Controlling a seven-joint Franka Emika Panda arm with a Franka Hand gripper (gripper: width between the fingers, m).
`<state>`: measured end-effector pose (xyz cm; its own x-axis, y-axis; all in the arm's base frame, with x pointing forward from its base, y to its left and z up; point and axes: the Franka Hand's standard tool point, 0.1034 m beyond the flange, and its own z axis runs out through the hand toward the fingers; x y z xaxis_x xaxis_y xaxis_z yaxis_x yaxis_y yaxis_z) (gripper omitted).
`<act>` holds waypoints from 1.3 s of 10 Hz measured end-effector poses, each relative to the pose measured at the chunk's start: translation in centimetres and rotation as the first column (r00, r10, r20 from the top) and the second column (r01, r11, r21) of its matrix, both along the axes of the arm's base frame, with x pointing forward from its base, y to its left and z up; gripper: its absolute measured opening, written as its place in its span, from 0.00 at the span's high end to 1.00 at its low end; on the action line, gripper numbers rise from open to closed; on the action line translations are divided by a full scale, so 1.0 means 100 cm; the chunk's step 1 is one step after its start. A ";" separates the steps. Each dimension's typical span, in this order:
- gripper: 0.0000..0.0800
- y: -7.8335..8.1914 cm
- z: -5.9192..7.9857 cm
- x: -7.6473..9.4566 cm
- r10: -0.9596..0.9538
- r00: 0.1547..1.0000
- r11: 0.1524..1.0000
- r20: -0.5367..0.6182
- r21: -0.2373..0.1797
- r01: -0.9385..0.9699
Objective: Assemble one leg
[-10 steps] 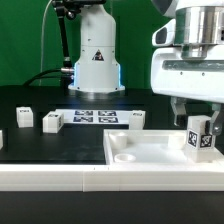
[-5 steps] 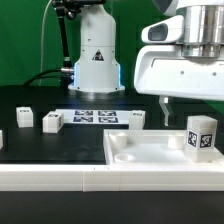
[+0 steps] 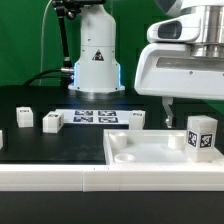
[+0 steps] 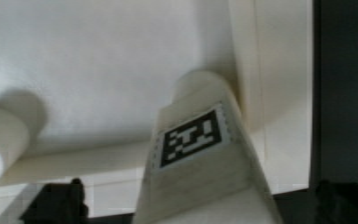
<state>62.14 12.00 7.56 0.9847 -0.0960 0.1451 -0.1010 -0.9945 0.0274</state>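
While the gripper is held above it, the leg is seen standing upright and unheld on the large white panel.

Placement is recorded toward the desk's front edge, at the exterior view's right, with the leg on the panel's right-hand part, beside a round corner socket, its fiducial tag turned to the camera. One dark finger is seen left of and above the leg, not touching it. From the wrist view, the two fingertips are noted spread wide on either side of the leg, clear of it. Three further posts and the marker board are noted farther back on the black desk, before the arm's base.
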 end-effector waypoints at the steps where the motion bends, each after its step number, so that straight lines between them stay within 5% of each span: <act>1: 0.19 0.003 0.000 0.000 0.038 0.999 0.999 -0.002 -0.008 -0.038; 6: 0.22 0.003 0.000 0.000 0.213 0.977 0.976 -0.014 -0.040 -0.213; 7: 0.43 0.002 0.000 0.000 0.211 0.977 0.977 -0.014 -0.040 -0.212; 8: 0.43 0.003 0.000 0.000 0.198 0.980 0.979 -0.012 -0.037 -0.198; 9: 0.64 0.003 0.000 0.000 0.183 0.983 0.983 -0.011 -0.034 -0.183; 11: 0.64 0.002 0.000 0.000 0.145 0.989 0.989 -0.008 -0.029 -0.146; 13: 0.64 0.006 -0.001 -0.002 -0.083 0.996 0.997 0.011 0.002 0.083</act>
